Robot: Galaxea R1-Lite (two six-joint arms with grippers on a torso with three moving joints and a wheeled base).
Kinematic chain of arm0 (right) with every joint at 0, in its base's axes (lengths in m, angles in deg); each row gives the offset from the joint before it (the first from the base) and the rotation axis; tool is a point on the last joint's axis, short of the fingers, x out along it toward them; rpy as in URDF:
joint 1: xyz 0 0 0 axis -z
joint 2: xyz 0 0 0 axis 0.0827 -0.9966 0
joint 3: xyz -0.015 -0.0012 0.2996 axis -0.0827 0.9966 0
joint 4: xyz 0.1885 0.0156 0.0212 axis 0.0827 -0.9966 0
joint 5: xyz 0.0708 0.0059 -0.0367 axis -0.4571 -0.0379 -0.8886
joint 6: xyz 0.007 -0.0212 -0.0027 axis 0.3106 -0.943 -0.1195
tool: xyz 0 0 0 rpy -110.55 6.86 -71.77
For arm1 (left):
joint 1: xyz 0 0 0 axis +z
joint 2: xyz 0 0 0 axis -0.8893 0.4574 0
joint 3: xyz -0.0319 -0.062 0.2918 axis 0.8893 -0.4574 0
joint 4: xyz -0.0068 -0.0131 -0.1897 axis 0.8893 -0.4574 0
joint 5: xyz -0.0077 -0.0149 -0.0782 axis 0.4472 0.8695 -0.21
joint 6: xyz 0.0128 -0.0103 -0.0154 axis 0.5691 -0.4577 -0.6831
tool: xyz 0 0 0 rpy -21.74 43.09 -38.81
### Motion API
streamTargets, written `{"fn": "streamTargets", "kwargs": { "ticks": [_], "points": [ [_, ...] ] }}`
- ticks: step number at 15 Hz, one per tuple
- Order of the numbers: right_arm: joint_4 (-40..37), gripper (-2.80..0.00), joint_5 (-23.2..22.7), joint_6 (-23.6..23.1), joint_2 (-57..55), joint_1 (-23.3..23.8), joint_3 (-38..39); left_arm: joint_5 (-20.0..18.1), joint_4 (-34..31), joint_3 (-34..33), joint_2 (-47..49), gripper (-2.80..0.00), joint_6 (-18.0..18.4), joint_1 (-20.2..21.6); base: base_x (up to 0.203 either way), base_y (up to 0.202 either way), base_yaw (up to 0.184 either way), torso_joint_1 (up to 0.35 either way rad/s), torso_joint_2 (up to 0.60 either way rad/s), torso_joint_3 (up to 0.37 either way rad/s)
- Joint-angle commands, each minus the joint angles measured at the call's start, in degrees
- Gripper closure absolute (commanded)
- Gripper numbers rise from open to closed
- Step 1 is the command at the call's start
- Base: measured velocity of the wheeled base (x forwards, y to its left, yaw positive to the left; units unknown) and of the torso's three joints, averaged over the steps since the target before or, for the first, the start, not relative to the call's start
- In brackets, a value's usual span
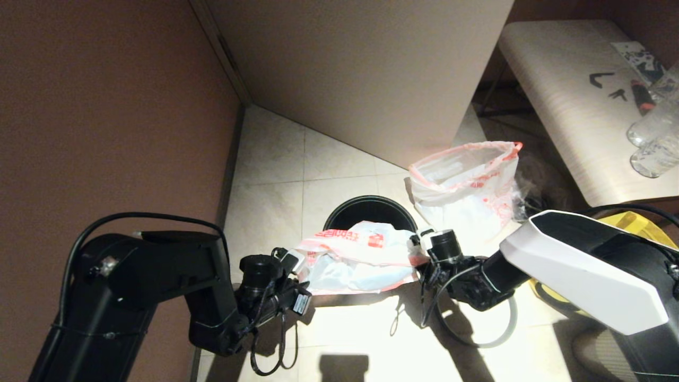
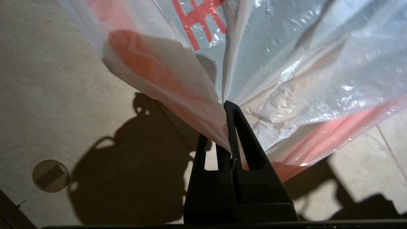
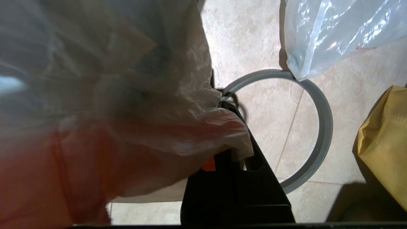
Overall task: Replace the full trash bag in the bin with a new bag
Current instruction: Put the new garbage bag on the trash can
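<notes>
Both grippers are clamped on the red-orange hem of the new bag, the left gripper pinching one end and the right gripper the other, so the slack film hangs stretched between them just above the near rim of the bin, whose dark inside shows nothing. The full trash bag stands open-mouthed just beyond the bin. The grey hoop lies flat on the floor tiles, beside the yellow tote.

I list, off to my right: a pale wood-grain bench carrying clear plastic bottles and a red-handled tool; a yellow fabric tote on beige floor tiles; reddish-brown wall left.
</notes>
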Motion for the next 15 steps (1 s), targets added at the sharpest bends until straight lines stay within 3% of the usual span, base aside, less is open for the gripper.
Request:
{"fn": "streamTargets", "kwargs": {
  "ticks": [1, 3, 5, 8, 13, 14, 15],
  "points": [
    [-1.08, 0.00, 0.19, -0.28, -1.94, 0.30, -4.09, 1.90, -0.28, 2.83, 1.61, 0.00, 0.04, -0.27, 0.000, 0.000, 0.000, 0.000, 0.00, 0.000],
    [-2.81, 0.00, 0.34, -0.54, -3.22, 0.35, -9.62, 5.68, -0.12, 5.80, 2.66, 0.00, -1.61, -1.35, 0.000, 0.000, 0.000, 0.000, 0.00, 0.000],
    [-3.03, 0.00, 0.37, -0.72, -4.16, -0.06, -12.89, 8.41, 1.20, 7.21, 1.86, 0.00, -8.66, -3.05, 0.000, 0.000, 0.000, 0.000, 0.00, 0.000],
    [-2.75, 0.00, -0.10, -0.44, -3.74, -1.08, -12.95, 8.58, 5.22, 5.96, 1.11, 0.00, -9.67, -3.41, 0.000, 0.000, 0.000, 0.000, 0.00, 0.000],
    [-2.84, 0.00, -0.43, -0.45, -4.17, -2.45, -14.86, 8.57, 5.27, 6.60, 1.54, 0.00, -10.41, -3.45, 0.000, 0.000, 0.000, 0.000, 0.00, 0.000],
    [-2.84, 0.00, -0.43, -0.29, -4.08, -2.45, -14.44, 8.79, 5.29, 6.86, 1.44, -2.80, -10.46, -3.38, 0.000, 0.000, 0.000, 0.000, 0.00, 0.000],
    [-2.84, 0.00, -0.43, -0.27, -4.08, -2.42, -14.21, 8.96, 5.28, 6.80, 1.19, -2.80, -10.46, -3.30, 0.000, 0.000, 0.000, 0.000, 0.00, 0.000]
  ]
}}
